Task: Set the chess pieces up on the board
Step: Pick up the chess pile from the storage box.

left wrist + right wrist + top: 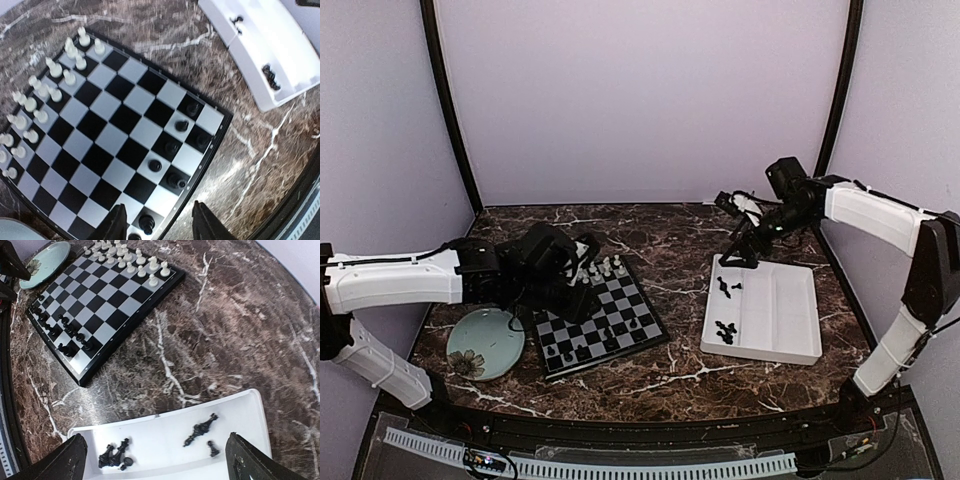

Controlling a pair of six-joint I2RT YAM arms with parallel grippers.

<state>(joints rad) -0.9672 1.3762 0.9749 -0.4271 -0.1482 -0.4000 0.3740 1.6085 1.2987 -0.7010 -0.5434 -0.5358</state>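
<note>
Board [603,318] checkered, square; marble-look table [670,240]; white rect. tray [790,320] w/ black pieces [725,331].

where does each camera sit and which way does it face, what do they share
Top external: fixed above and behind the arms, facing down and forward; shows the left arm over the board and the right arm by the white tray.
Left wrist: on the left arm, facing down onto the board; the open left gripper shows at the bottom.
Right wrist: on the right arm, facing down over the tray toward the board; the open right gripper frames the bottom.
Shared: all show board and tray.
</note>
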